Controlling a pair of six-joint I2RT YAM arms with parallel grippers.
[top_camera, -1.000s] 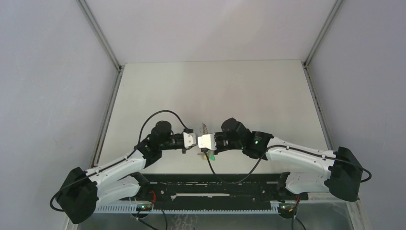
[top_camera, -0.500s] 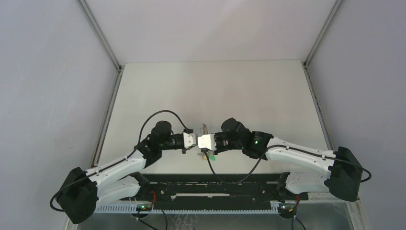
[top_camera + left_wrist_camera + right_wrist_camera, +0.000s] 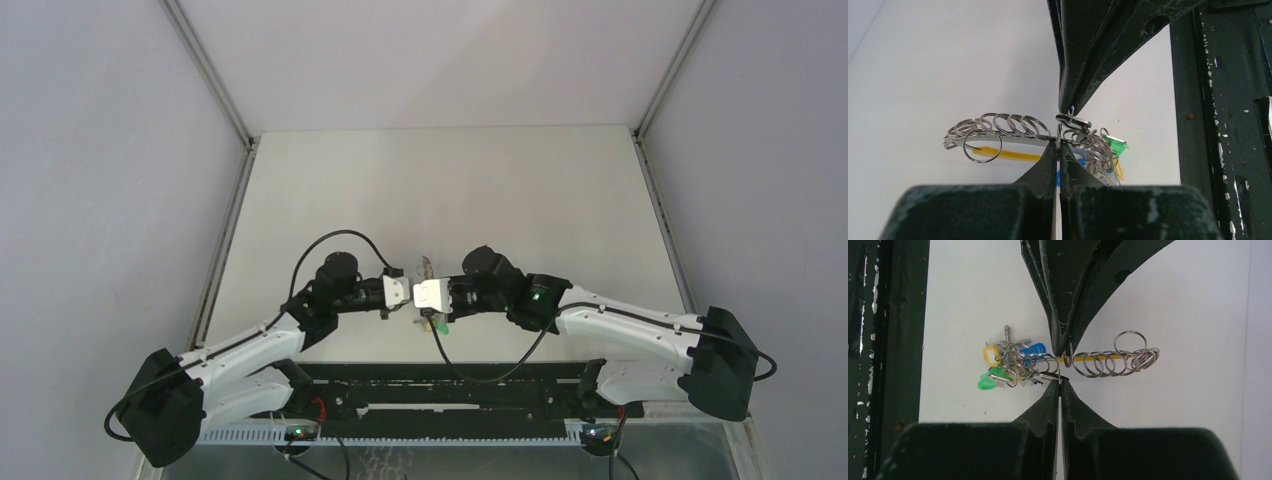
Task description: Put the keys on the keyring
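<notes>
The keyring is a row of silver rings [image 3: 1008,125] on a yellow-orange band [image 3: 1013,155], with green [image 3: 1115,147] and blue tags bunched at one end. It hangs above the table between both grippers. It also shows in the right wrist view [image 3: 1108,362] and, small, in the top view [image 3: 427,268]. My left gripper [image 3: 1058,144] is shut on one silver ring of it. My right gripper [image 3: 1060,383] is shut on the small black-headed key [image 3: 1048,375], tip to tip with the left gripper [image 3: 1066,351]. In the left wrist view the key [image 3: 1074,121] lies against the rings.
The white table [image 3: 450,190] stretches back to grey walls and metal side rails. A black mounting rail [image 3: 440,385] runs along the near edge and shows in both wrist views [image 3: 1223,100] [image 3: 883,340]. A black cable [image 3: 330,240] loops over the left arm.
</notes>
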